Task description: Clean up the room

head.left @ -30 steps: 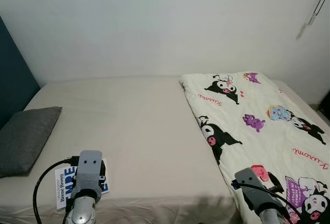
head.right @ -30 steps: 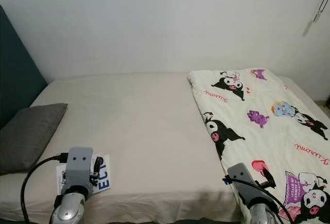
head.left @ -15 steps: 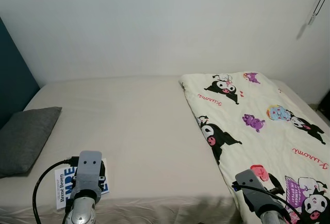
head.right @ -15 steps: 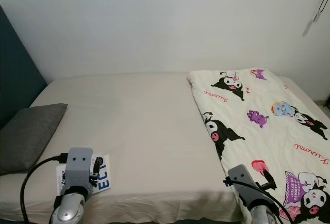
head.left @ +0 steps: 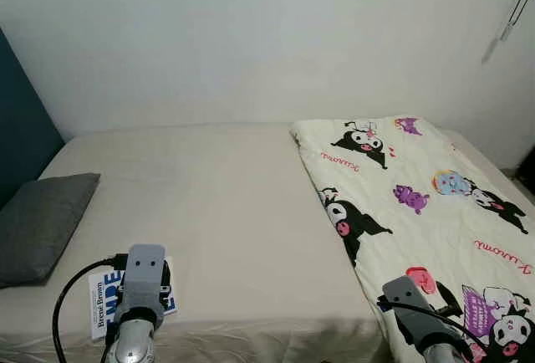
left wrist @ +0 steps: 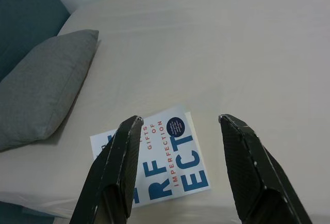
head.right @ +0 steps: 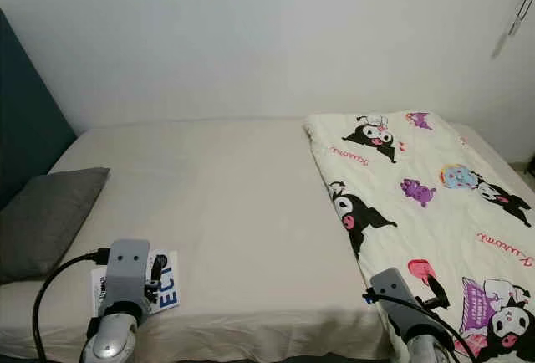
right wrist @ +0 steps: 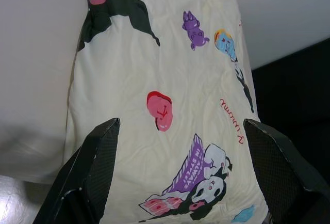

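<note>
left gripper (left wrist: 178,170) hovers over the book (left wrist: 154,162) by the grey pillow (left wrist: 38,92), fingers spread; right gripper (right wrist: 180,177) — also spread wide — hangs above the cartoon blanket (right wrist: 165,90)

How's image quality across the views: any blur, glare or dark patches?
Eye views: sharp, evenly lit, soft shadow under the grey fabric pillow. Left wrist view: white paperback book with blue lettering legible between the open left gripper. Right wrist view: cream cartoon-print blanket clear, open right gripper fingers soft-focused, floor beside the bed very dark.

right claw (right wrist: 178,172) slightly lower over the blanket (head.left: 418,204)
</note>
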### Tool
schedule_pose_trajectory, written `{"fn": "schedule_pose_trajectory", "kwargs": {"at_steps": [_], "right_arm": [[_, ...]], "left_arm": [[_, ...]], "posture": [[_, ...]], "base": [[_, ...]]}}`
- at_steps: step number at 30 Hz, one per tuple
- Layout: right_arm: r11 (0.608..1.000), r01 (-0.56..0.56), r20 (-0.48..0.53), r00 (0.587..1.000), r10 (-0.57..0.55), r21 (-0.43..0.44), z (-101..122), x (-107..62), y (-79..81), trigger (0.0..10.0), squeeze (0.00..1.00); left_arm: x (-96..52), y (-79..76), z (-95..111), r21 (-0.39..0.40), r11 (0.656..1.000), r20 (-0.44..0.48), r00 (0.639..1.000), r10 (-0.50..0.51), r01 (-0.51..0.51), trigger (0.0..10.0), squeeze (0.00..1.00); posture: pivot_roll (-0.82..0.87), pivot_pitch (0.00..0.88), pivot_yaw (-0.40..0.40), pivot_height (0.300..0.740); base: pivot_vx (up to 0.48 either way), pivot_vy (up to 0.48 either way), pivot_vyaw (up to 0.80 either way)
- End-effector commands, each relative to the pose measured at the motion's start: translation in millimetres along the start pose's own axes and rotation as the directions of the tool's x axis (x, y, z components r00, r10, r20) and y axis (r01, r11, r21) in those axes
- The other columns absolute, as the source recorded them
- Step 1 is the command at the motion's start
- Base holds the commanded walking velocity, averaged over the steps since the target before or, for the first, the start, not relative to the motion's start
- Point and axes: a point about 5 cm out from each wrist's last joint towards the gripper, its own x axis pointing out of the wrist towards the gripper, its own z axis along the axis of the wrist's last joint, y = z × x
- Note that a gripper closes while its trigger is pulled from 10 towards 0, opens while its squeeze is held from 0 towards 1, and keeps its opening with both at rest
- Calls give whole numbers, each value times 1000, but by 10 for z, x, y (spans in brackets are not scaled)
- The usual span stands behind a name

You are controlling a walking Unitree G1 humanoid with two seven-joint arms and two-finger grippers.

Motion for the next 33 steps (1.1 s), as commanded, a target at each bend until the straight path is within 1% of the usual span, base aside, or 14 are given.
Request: {"fn": "schedule_pose_trajectory", "kwargs": {"at_steps": [1, 33], "right_arm": [[1000, -5, -5, 1000, 5, -6, -39, -26, -12, 10000, 0], [1000, -6, -3, 1000, 6, -5, 6, -2, 17, 10000, 0]], "left_arm": [[-23, 41, -40, 16, 1000, -11, 1000, 2, -2, 10000, 0], [-6, 36, -35, 15, 1000, -11, 1000, 2, -1, 10000, 0]], "posture": [[32, 130, 21, 740], [31, 127, 23, 740]], "base": [[0, 0, 0], [0, 0, 0]]}}
